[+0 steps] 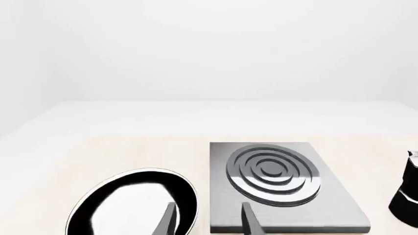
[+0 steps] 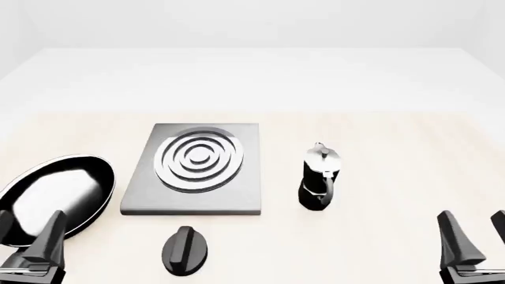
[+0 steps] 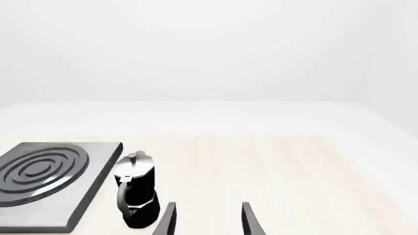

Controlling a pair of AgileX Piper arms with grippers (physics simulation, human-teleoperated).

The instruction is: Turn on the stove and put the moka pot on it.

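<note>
Nothing's done yet: our pot [image 2: 320,177] sits right of the stove [image 2: 197,168], knob [image 2: 184,250] untouched, both grippers [image 2: 28,228] [image 2: 473,228] open, empty.

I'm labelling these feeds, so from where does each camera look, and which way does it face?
Front: above and behind the arms, looking forward and down at the table; both pincers, left and right, show.
Left wrist: behind the left pincer, facing pan and stove.
Right wrist: behind the right pincer, facing the moka pot.
All views share stove and pot.
</note>
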